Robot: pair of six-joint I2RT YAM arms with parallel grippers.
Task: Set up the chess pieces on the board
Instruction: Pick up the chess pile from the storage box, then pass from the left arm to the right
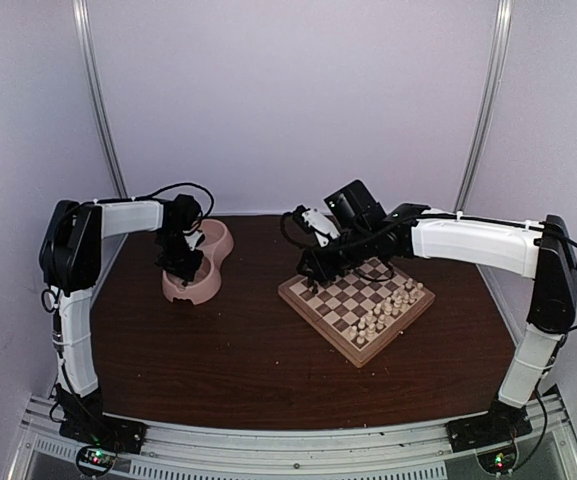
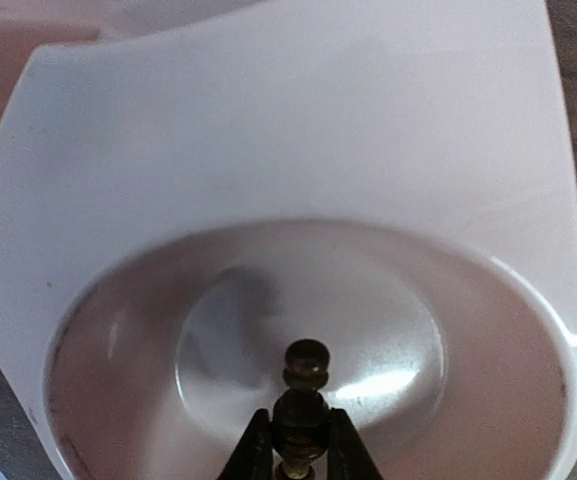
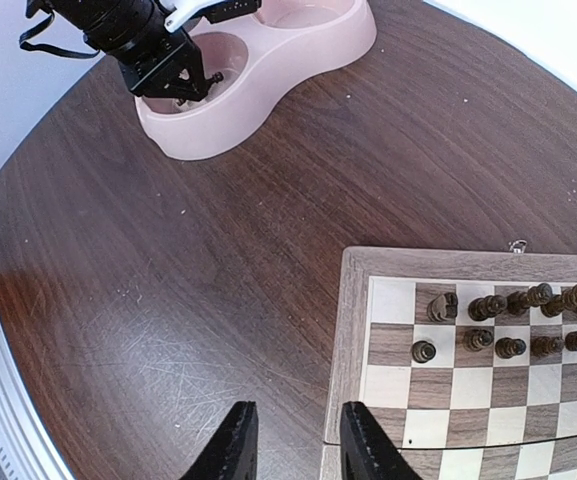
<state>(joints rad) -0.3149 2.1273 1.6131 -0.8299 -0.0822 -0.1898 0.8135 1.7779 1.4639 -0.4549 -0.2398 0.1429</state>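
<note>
Reaching into the pink double bowl [image 2: 268,150], the left gripper [image 2: 300,445] pinches one dark chess piece [image 2: 306,385] lying on its side, plain only in its wrist view. The right gripper [image 3: 293,435] hangs parted and empty over the board [image 3: 353,330] edge, where dark chessmen [image 3: 513,320] stand in two rows.

Open table [image 1: 238,350] lies between bowl [image 1: 223,245] and board [image 1: 321,322]; dark pieces [image 3: 508,320] and pale pieces [image 1: 388,315] crowd opposite edges, middle squares free.
</note>
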